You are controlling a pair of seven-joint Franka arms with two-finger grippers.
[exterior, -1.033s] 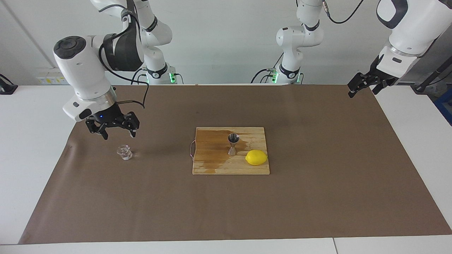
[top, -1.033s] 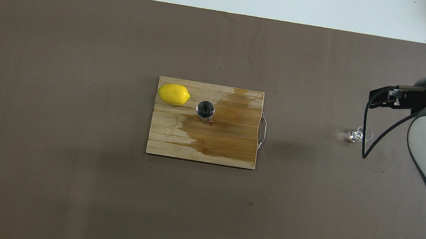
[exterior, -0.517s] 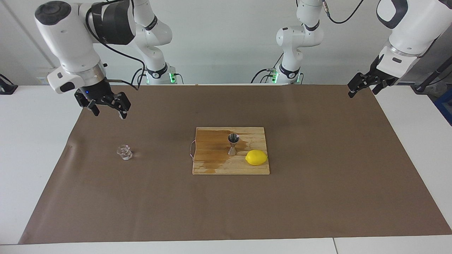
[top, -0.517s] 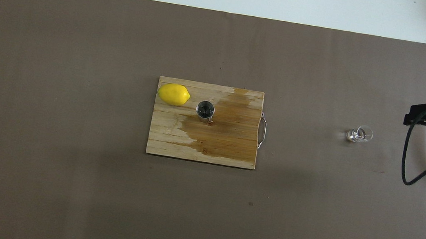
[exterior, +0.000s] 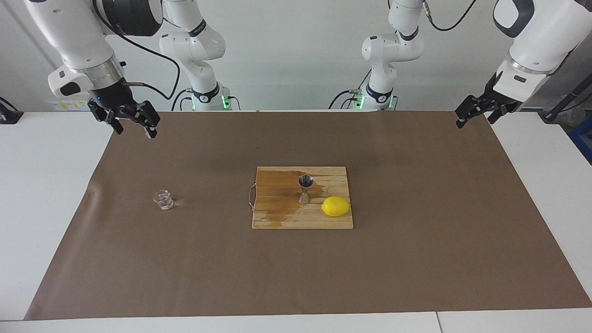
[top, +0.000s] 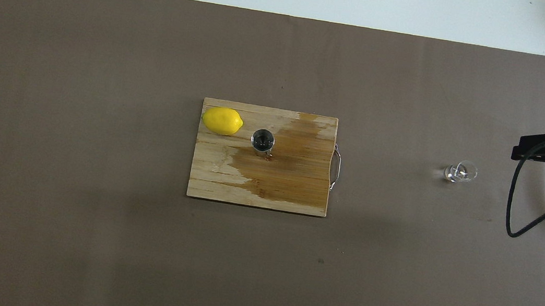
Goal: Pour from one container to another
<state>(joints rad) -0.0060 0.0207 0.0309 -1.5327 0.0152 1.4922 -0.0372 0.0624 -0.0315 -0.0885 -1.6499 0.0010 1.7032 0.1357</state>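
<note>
We are looking at a tiny clear round glass cup that is standing upright on the big brown paper sheet, toward the right arm's end of the table. Nothing is touching it. It is well apart from the flat wooden cutting board, which is lying in the middle of the sheet.

On that board a small shiny steel jigger, shaped like two cones joined at their tips, is standing upright with its open mouth facing up. A dark wet patch is spreading over much of the board around the jigger and toward the end with the thin metal handle. A bright yellow lemon is lying on the board just beside the jigger, on the dry, lighter wood toward the left arm's end.

The black right gripper is hanging up in the air over the edge of the brown sheet at its own end of the table. Its two fingers are spread wide and are holding nothing. A black cable is looping down from its wrist.

The black left gripper is waiting in the air over the edge of the sheet at the other end. Its fingers are spread apart too, with nothing between them.

The white table is showing on three sides of the sheet.
</note>
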